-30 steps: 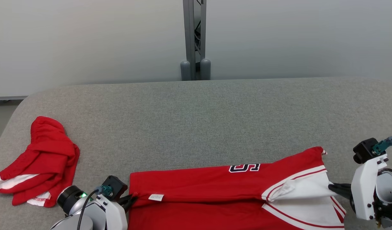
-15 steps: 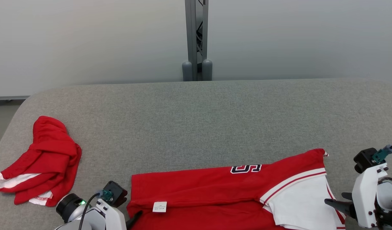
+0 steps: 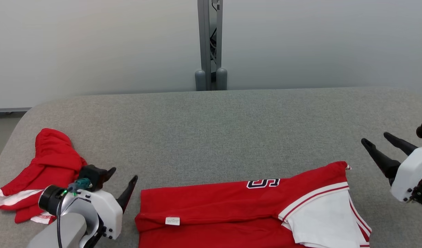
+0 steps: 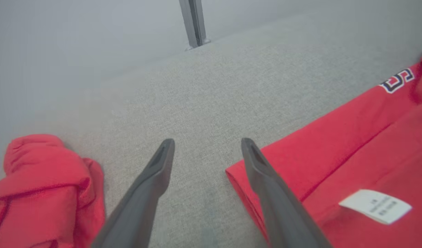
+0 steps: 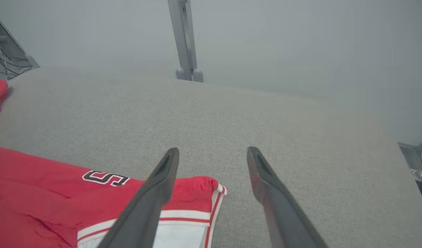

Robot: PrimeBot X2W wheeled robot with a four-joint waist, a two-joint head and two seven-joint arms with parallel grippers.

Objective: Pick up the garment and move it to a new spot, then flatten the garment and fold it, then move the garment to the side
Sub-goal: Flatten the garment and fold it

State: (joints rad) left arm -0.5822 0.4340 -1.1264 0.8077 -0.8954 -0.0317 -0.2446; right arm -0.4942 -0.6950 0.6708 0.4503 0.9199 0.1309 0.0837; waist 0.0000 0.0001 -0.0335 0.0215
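The red garment (image 3: 231, 206) lies on the bench (image 3: 211, 131) (folded over lengthwise) between the claws. The left claw (image 3: 124, 173) hovers just beside its label end and the right claw (image 3: 375, 137) near its sleeve, both spread and empty.

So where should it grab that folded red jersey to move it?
Likely at both short ends, coming in low from outside: the red jersey lies flat and long, its left corner and white sleeve nearest each side's open jaws.
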